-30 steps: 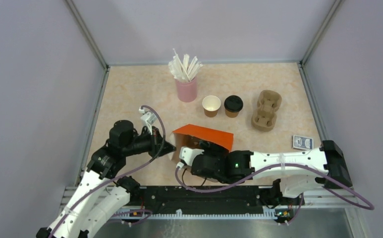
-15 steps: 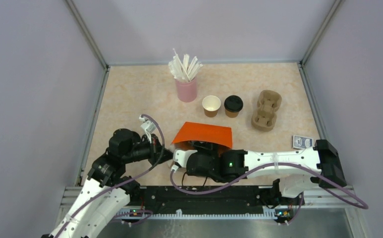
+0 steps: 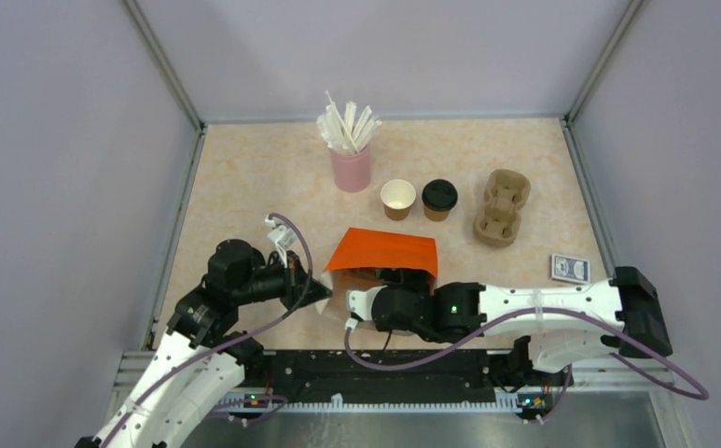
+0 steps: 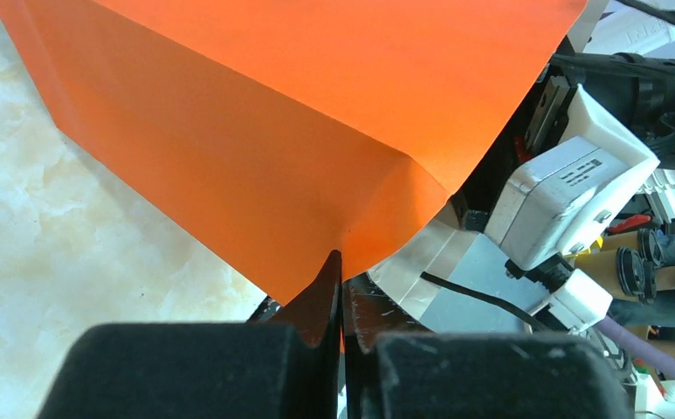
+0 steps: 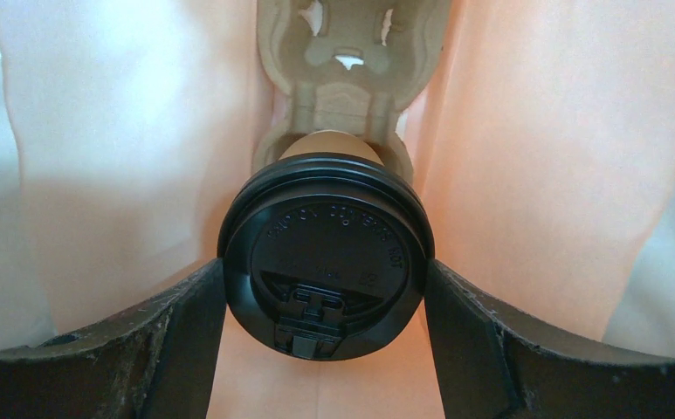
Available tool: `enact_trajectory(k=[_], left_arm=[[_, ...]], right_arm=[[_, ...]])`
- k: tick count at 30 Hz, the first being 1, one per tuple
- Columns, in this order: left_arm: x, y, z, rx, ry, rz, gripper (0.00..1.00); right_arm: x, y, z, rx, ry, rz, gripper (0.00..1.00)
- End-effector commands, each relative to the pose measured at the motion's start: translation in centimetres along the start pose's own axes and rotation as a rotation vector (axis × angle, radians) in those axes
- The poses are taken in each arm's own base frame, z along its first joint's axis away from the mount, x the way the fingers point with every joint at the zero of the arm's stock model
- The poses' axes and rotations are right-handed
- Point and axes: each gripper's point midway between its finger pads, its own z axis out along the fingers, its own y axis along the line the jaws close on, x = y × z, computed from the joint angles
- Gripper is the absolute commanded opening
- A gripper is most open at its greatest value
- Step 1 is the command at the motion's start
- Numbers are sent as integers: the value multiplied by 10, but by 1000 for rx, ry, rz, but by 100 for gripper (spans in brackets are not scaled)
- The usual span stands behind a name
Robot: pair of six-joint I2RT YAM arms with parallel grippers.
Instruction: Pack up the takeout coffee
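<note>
**A:** Looking down the right wrist view, what has the right gripper [image 5: 325, 281] got?

**B:** A lidded cup [image 5: 325, 249]. Its fingers [image 5: 185, 336] press the black lid's rim from both sides, so it is grasped at the lid, inside the orange bag [image 3: 384, 250]. Deeper in sits a pulp carrier [image 5: 351, 52]. The cup's base seems to meet one of its wells, though I can't tell whether it is seated.

**A:** And the left gripper [image 4: 340, 292]?

**B:** Clenched on a corner of the bag's mouth, holding the paper. The bag stands with its mouth tipped toward the robot by the near edge of the desk [image 3: 244, 187], about midway along.

**A:** How will that cup handle?

**B:** Light, I'd judge, with thin paper walls that dent under a hard squeeze. The plastic lid is stiffer but slick, and a pull on it alone could pop it off. I'd sooner grip the wall just under the lid.

**A:** What else is waiting?

**B:** An open cup [image 3: 397, 198] and a second lidded cup [image 3: 439, 199] stand just beside each other toward the far edge, right of the pink cup of straws [image 3: 351, 168]. A spare carrier [image 3: 502, 207] lies near the right edge.

**A:** Any risk?

**B:** The bag is soft, so it may sag onto the cup when the hold is let go.
</note>
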Motion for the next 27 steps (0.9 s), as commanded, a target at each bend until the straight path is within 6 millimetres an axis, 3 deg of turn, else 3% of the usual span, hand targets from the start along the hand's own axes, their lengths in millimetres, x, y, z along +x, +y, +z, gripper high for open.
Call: enact_trajectory(k=[1, 8, 18, 23, 27], left_arm=[[-17, -15, -2, 50, -37, 65, 0], [-18, -16, -3, 50, -45, 66, 0], [-15, -15, -4, 48, -43, 70, 0], [-16, -13, -4, 33, -30, 77, 0], [-18, -14, -4, 34, -33, 83, 0]], right_arm=[[3, -25, -8, 68, -26, -46, 69], [6, -26, 2, 38, -31, -76, 69], [-11, -18, 15, -22, -41, -129, 69], [-30, -28, 16, -37, -68, -135, 69], [-30, -40, 20, -11, -81, -92, 69]])
